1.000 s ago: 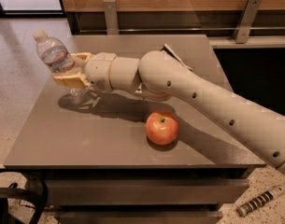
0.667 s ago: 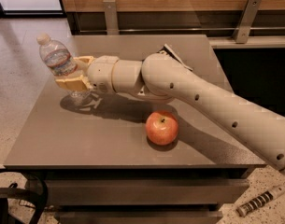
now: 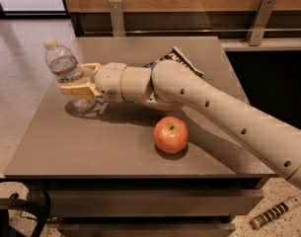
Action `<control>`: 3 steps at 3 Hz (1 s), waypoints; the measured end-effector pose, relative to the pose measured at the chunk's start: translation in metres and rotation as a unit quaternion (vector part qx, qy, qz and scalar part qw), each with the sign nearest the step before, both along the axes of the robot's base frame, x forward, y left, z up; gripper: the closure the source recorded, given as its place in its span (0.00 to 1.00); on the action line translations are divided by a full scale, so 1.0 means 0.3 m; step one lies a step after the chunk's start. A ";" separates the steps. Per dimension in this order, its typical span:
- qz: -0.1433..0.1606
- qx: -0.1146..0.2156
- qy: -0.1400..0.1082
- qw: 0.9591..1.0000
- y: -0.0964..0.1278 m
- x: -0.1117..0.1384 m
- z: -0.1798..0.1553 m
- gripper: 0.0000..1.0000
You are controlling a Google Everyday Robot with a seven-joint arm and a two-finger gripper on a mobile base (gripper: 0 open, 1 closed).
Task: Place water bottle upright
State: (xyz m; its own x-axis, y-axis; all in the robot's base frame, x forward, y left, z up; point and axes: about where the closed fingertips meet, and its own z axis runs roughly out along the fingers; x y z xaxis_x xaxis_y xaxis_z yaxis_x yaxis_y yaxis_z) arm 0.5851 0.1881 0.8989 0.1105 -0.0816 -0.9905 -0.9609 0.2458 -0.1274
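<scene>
Clear plastic water bottle (image 3: pixel 64 67) in matt plastic tool (image 3: pixel 78 79); matt table (image 3: pixel 91 149).

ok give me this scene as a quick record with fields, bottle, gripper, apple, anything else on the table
table: flat grey square table
bottle: small clear ribbed plastic water bottle, white cap, near upright, leaning left, table's left side
gripper: cream two-finger gripper, fingers shut on the bottle's lower half
apple: round red apple, free, front centre
other: black printed packet, partly behind robot arm

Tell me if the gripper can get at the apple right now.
Probably not yet: the gripper is shut on the water bottle. The apple lies in the open on the table beside the arm, so once the bottle is released, likely yes.
</scene>
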 end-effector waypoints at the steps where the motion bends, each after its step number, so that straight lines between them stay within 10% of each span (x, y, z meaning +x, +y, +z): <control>1: 0.011 0.023 0.014 1.000 0.005 0.038 -0.034 1.00; 3: 0.012 0.042 0.027 0.999 0.002 0.063 -0.066 1.00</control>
State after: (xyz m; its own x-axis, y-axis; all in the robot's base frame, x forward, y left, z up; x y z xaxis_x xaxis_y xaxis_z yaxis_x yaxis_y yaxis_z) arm 0.6041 0.1888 0.8790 0.0576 0.0042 -0.9983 -0.9715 0.2304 -0.0550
